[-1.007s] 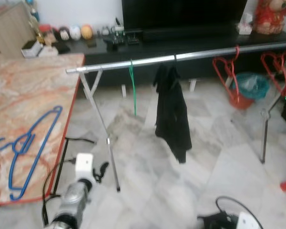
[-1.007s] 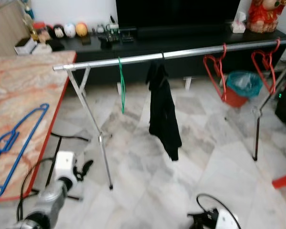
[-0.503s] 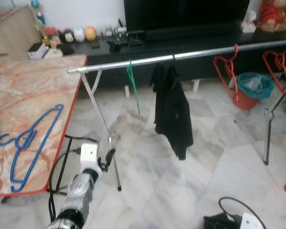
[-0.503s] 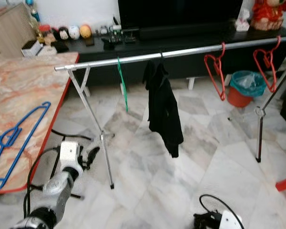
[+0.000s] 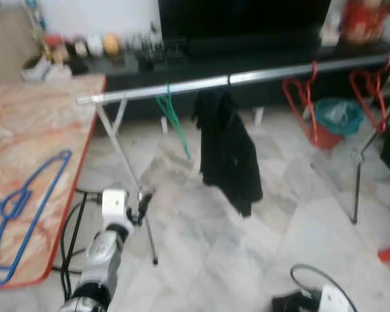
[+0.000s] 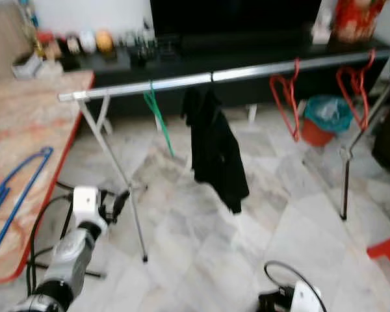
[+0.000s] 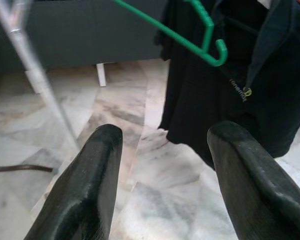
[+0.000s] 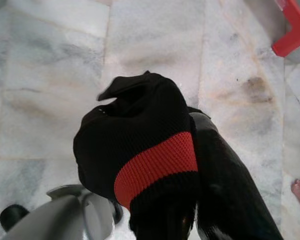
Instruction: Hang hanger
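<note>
Shiny metal rail, matt black cloth jacket, glossy marble floor.

Open stretches of rail, crowded near the hangings.

Bare rail between the left end and the green hanger, and again between the black garment and the first red hanger. Barely a gap between green hanger and garment. Two red hangers near the rail's right end, the second beside the right leg. Below the left end, the crossed legs, with the left tool spread open just beside them. Left of the rail, the surface edge close by. Table legs on the floor beneath.
</note>
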Tool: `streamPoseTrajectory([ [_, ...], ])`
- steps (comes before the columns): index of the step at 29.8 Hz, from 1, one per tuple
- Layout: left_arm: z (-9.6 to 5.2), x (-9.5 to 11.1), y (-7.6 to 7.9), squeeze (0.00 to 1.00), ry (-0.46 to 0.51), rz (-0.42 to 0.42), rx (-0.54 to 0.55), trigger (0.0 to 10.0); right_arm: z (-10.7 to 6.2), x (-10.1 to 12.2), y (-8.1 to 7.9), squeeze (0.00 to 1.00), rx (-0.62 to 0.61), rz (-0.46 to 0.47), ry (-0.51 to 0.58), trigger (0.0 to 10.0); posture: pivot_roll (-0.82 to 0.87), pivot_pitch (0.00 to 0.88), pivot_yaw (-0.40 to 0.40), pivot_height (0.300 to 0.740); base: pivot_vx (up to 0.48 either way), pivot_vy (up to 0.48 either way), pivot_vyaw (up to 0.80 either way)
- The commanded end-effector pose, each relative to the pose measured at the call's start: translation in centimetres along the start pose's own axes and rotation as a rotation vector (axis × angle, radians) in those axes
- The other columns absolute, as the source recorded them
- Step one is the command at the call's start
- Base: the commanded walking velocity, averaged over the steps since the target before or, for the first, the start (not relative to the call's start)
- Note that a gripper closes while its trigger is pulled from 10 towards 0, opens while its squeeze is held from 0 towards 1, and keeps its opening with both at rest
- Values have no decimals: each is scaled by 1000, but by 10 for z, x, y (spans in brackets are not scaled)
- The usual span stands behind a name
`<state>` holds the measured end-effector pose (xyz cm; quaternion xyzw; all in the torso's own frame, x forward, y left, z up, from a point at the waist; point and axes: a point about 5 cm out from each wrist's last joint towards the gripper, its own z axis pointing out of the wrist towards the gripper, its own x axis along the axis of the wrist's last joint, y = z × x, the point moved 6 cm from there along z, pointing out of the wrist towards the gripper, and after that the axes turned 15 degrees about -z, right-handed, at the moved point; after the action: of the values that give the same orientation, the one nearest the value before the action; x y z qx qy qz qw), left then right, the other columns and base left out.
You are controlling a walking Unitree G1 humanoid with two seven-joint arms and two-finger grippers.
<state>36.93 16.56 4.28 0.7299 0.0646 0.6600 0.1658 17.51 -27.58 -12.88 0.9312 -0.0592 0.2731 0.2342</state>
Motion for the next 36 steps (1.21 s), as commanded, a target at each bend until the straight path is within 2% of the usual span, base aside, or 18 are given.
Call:
streamPoseTrajectory([
  [1,3,9,1,0,30,5,-5,10000,0,2,2,0,-8,-10,12,10000,5,13,47,740,307,0,0],
  [14,10,29,-1,0,91,8,9,10000,0,6,-2,0,11,-27,33,10000,6,2,47,740,316,0,0],
  [20,13,37,0,0,115,9,7,10000,0,7,-4,0,18,-21,37,10000,3,5,48,740,321,0,496],
  [25,15,46,2,0,143,11,6,10000,-1,6,-5,0,27,-20,37,10000,3,10,48,740,320,0,0],
  [36,18,51,6,0,151,0,-13,10000,-1,6,-7,0,35,-25,37,10000,4,16,46,740,322,0,0],
])
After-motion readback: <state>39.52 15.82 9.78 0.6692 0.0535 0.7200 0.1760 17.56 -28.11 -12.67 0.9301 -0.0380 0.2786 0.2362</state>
